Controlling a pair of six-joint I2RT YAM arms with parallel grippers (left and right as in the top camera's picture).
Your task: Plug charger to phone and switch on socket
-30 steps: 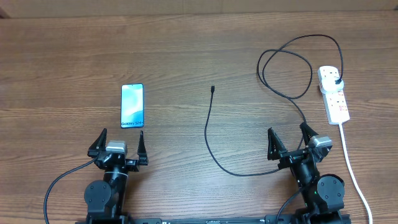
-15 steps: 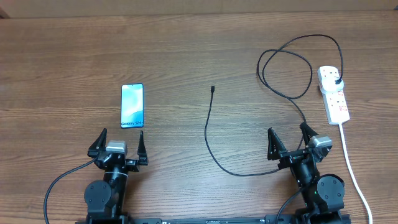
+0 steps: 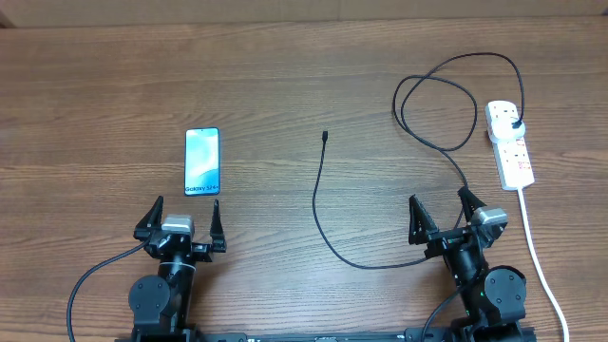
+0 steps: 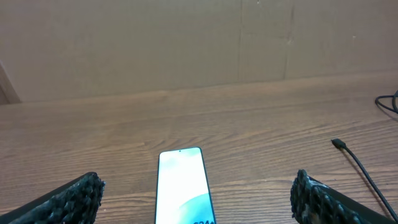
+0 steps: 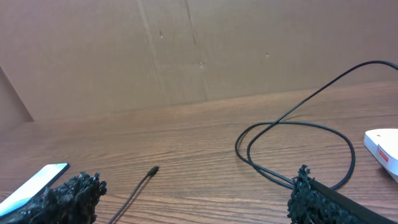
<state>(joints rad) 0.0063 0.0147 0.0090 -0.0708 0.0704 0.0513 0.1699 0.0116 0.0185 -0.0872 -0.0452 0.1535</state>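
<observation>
The phone (image 3: 202, 161) lies flat on the left of the table, screen up, its "Galaxy" end toward me; it also shows in the left wrist view (image 4: 183, 186). My left gripper (image 3: 181, 217) sits just below it, open and empty. The charger cable (image 3: 318, 204) curves across the middle, its connector tip (image 3: 325, 136) free on the wood, and loops up to a black plug (image 3: 515, 125) seated in the white socket strip (image 3: 509, 144) at the right. My right gripper (image 3: 441, 211) stands open beside the cable, holding nothing. In the right wrist view the tip (image 5: 152, 170) lies ahead.
The socket's thick white cord (image 3: 537, 256) runs down the right edge past my right arm. A brown cardboard wall (image 4: 186, 43) backs the table. The cable loop (image 5: 292, 152) lies ahead of my right fingers.
</observation>
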